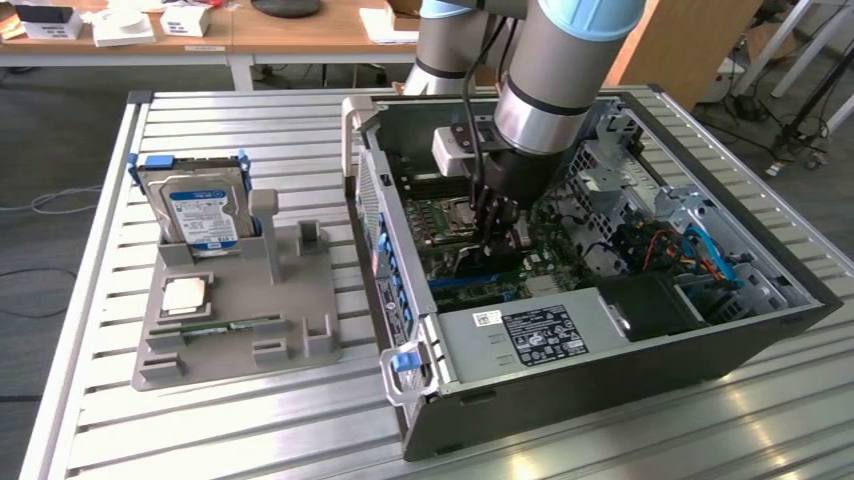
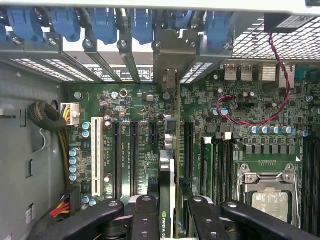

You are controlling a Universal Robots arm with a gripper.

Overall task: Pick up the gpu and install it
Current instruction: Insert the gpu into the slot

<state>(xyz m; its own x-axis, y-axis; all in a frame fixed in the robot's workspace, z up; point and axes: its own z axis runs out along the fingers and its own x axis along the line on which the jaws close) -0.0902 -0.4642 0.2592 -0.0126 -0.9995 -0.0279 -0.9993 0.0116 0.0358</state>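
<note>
Currently, exterior view: the black multi-finger end effector (image 1: 499, 225) is down inside the open black tower PC case (image 1: 601, 350) on the slatted aluminium counter (image 1: 200, 430), over the green motherboard (image 1: 441, 215). The card under it is hard to make out from here. Risk as I read it: the wrist and its grey camera box (image 1: 454, 150) sit close to the case's inner frame, so a sideways correction could clip metal.

Wrist view: the end effector (image 2: 170, 212) is clamped on the gpu (image 2: 172, 150), a thin dark circuit card seen edge-on, with black fingers (image 2: 145, 212) on both faces. The card stands upright over the board between long black expansion slots (image 2: 134, 155). Its silvery bracket end (image 2: 169, 75) is at the rear wall under the blue plastic clips (image 2: 105, 22). Can't tell whether the edge connector is in a slot or above it.

Likely failures:
- Connector off the slot line, or bracket snagging the rear opening. Pushing then tilts the card or flexes the board.
- Grip looks well away from the bracket, so that end could swing.

Card looks rigid, thin and flat, with a green-white logo (image 2: 165, 224) on the near edge.
</note>
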